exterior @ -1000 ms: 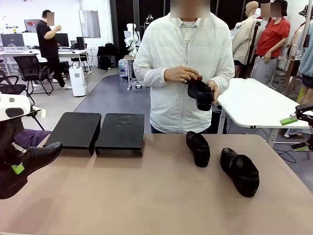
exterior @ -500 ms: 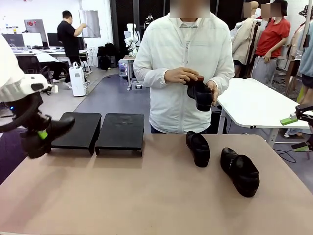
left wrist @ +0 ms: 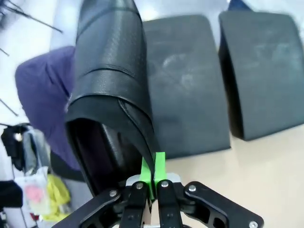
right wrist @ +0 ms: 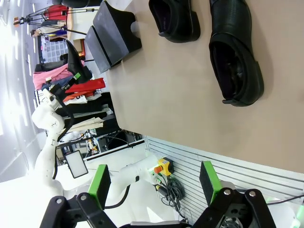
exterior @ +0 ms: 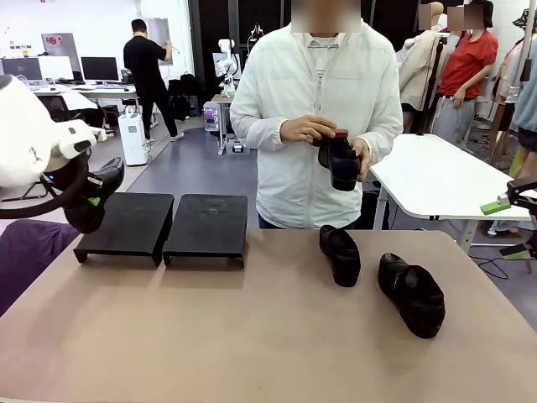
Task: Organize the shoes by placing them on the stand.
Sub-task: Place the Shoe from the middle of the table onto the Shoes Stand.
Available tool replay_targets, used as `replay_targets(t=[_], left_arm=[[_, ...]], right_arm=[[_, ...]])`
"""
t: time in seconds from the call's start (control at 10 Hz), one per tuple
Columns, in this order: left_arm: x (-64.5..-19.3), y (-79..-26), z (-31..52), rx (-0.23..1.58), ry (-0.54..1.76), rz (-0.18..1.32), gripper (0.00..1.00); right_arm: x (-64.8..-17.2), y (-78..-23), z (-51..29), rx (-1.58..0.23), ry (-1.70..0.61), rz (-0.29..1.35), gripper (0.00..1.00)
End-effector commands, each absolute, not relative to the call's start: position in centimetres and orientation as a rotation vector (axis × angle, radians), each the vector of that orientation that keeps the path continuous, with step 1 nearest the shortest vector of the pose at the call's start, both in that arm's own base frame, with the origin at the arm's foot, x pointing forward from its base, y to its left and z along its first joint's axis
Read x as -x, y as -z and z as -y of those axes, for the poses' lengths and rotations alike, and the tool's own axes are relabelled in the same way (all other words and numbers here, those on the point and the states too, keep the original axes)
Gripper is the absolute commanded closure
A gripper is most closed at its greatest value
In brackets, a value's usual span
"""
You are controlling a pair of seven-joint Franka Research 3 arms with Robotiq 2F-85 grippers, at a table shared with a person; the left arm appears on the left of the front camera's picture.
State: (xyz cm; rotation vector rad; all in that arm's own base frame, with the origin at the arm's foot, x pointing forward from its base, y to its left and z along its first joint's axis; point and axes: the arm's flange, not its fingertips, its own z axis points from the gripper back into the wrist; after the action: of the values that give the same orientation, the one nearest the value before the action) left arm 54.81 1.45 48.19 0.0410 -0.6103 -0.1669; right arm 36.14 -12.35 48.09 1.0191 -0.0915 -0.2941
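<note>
The left gripper [left wrist: 153,166] has its fingers pinched on the heel rim of a black dress shoe [exterior: 102,186], hanging over the left tray [exterior: 126,225] of the stand. It looks like the placing step: next, lower the shoe flat onto that slope. The leather is glossy, the toe rounded. The right gripper [right wrist: 154,183] is wide and empty. Two more shoes [exterior: 341,254] wait on the desk [exterior: 252,336] to the right.
</note>
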Motion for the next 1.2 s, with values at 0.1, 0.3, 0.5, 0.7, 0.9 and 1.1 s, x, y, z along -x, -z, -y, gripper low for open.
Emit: replay_targets(t=[0.1, 0.3, 0.5, 0.7, 0.9, 1.1], left_arm=[[-55.0, -46.0, -2.1, -0.12, 0.174, 0.682, 1.0], [-55.2, -44.5, -1.8, -0.081, 0.21, 0.733, 1.0], [-55.9, -43.4, -1.3, -0.084, 0.214, 0.715, 1.0], [-56.4, -43.2, -1.1, -0.087, 0.197, 0.702, 1.0], [-57.0, -43.0, -0.9, -0.093, 0.183, 0.68, 1.0], [-57.3, -42.4, -1.0, -0.079, 0.133, 0.723, 0.43]], right_arm=[[-36.1, -48.4, 12.4, -1.015, 0.297, 0.082, 0.0], [-36.1, -48.4, 12.4, -1.015, 0.297, 0.082, 0.0], [-36.1, -48.4, 12.4, -1.015, 0.297, 0.082, 0.0], [-36.1, -48.4, 12.4, -1.015, 0.297, 0.082, 0.0], [-36.1, -48.4, 12.4, -1.015, 0.297, 0.082, 0.0], [-36.1, -48.4, 12.4, -1.015, 0.297, 0.082, 0.0]])
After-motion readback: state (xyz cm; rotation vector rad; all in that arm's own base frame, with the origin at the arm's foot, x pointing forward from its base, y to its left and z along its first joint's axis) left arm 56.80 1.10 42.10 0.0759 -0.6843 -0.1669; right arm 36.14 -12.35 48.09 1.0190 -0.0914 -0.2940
